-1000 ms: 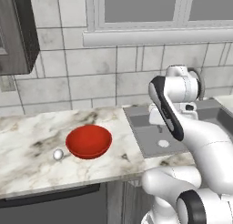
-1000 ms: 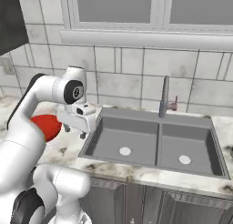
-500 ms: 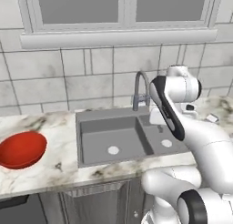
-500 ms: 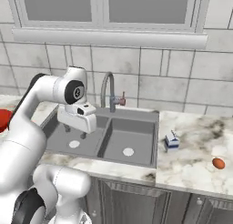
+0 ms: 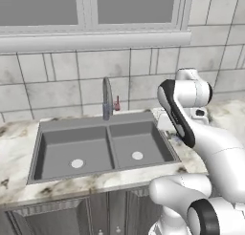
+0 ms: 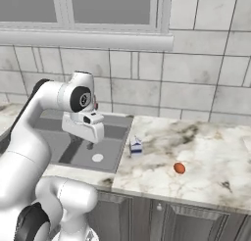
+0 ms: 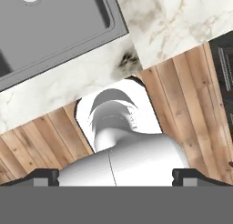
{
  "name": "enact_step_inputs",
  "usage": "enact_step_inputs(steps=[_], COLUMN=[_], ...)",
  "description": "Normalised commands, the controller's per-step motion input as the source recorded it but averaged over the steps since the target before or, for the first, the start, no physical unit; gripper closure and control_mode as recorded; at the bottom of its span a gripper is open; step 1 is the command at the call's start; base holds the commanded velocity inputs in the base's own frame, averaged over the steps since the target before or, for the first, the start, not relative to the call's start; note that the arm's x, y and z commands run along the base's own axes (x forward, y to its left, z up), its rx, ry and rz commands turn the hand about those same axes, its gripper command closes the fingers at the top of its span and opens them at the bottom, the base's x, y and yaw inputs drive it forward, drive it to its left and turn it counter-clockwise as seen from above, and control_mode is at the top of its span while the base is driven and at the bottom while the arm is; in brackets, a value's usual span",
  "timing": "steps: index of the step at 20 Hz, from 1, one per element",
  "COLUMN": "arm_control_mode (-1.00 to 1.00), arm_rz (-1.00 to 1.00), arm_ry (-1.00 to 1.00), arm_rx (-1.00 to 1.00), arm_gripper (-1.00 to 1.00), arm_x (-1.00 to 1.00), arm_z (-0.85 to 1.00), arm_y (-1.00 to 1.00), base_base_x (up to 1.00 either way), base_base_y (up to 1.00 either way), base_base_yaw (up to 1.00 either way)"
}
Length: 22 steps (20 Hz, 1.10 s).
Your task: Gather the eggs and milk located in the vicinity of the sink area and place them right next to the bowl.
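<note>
Base driven right; milk upright, egg axis unclear.

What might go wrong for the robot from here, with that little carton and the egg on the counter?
The egg is small and round, lying on bare counter, so a poor pinch might send it rolling. The milk stands right beside the sink; a nudge could tip it in. The open gripper hangs in front of the counter.

Grey metal two-basin sink: left basin largely hidden behind white arm in right base view. Small white-and-blue milk carton: printing too small to read.
</note>
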Motion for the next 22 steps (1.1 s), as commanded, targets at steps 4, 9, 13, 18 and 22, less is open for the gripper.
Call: enact_step_inputs(steps=[4, 9, 13, 18, 22], arm_control_mode=[1.00, 1.00, 1.00, 1.00, 1.00], arm_rz=[0.00, 0.00, 0.00, 0.00, 0.00], arm_ry=[0.00, 0.00, 0.00, 0.00, 0.00], arm_rx=[0.00, 0.00, 0.00, 0.00, 0.00], arm_gripper=[-1.00, -1.00, -1.00, -1.00, -1.00], arm_x=[0.00, 0.00, 0.00, 0.00, 0.00], arm_z=[0.00, 0.00, 0.00, 0.00, 0.00], arm_y=[0.00, 0.00, 0.00, 0.00, 0.00], base_base_x=[0.16, 0.16, 0.29, 0.40, 0.27], base_base_y=[-0.62, -0.63, -0.36, -0.10, 0.00], base_base_yaw=[0.00, 0.00, 0.04, 0.05, 0.00])
